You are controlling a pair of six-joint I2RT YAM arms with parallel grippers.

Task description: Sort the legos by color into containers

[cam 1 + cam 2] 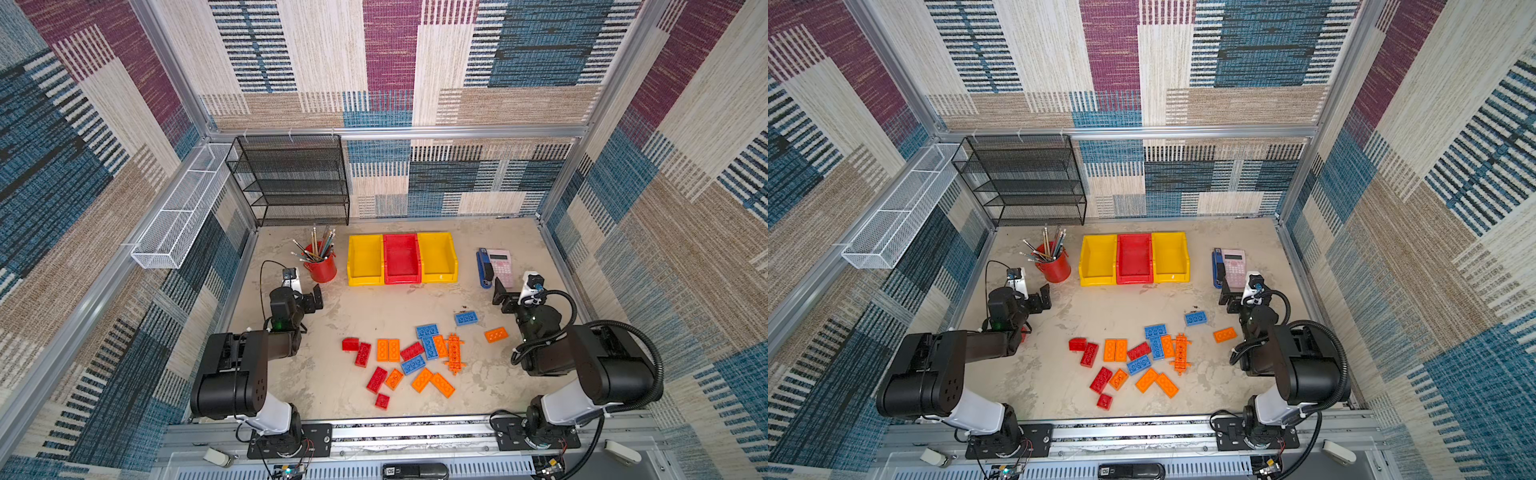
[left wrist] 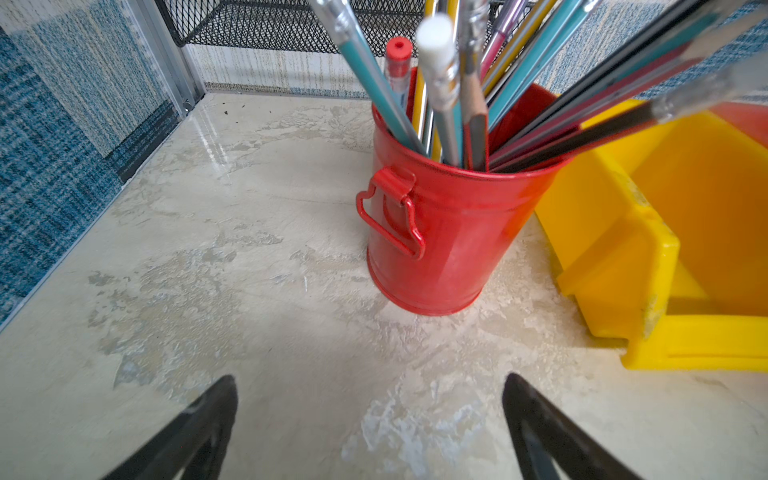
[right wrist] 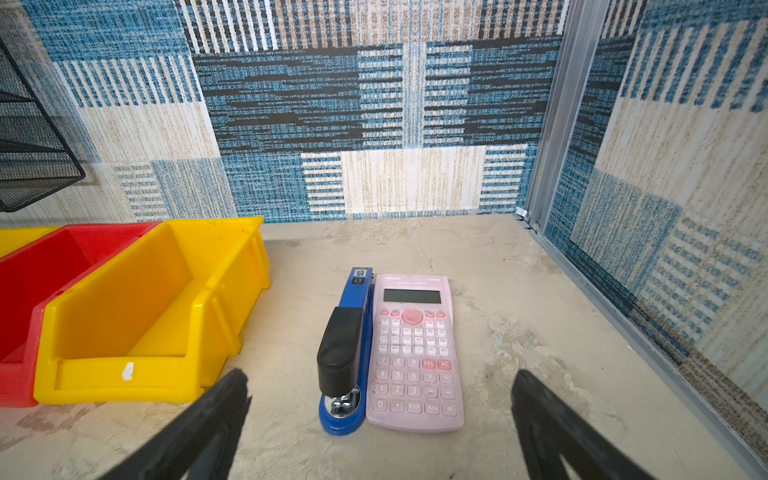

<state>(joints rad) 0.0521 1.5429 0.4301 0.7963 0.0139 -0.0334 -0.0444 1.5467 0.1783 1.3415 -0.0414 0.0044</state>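
Red, orange and blue legos [image 1: 407, 357] [image 1: 1133, 361] lie scattered on the table's front middle, with a long orange tabbed piece [image 1: 455, 353] at the heap's right. A lone blue brick [image 1: 466, 318] and an orange one [image 1: 496, 334] lie further right. Three containers stand in a row at the back: yellow [image 1: 365, 257] [image 2: 615, 249], red [image 1: 401, 257] [image 3: 37, 266], yellow [image 1: 436, 255] [image 3: 137, 307], all empty. My left gripper [image 1: 313, 300] [image 2: 369, 377] hangs open near the pencil cup. My right gripper [image 1: 500, 297] [image 3: 380, 372] is open in front of the stapler.
A red pencil cup [image 1: 321, 266] [image 2: 436, 232] stands left of the bins. A blue stapler [image 1: 484, 268] [image 3: 345, 353] and pink calculator [image 1: 500, 266] [image 3: 415, 353] lie at the back right. A black mesh shelf [image 1: 291, 183] and white wire basket [image 1: 183, 208] line the back left walls.
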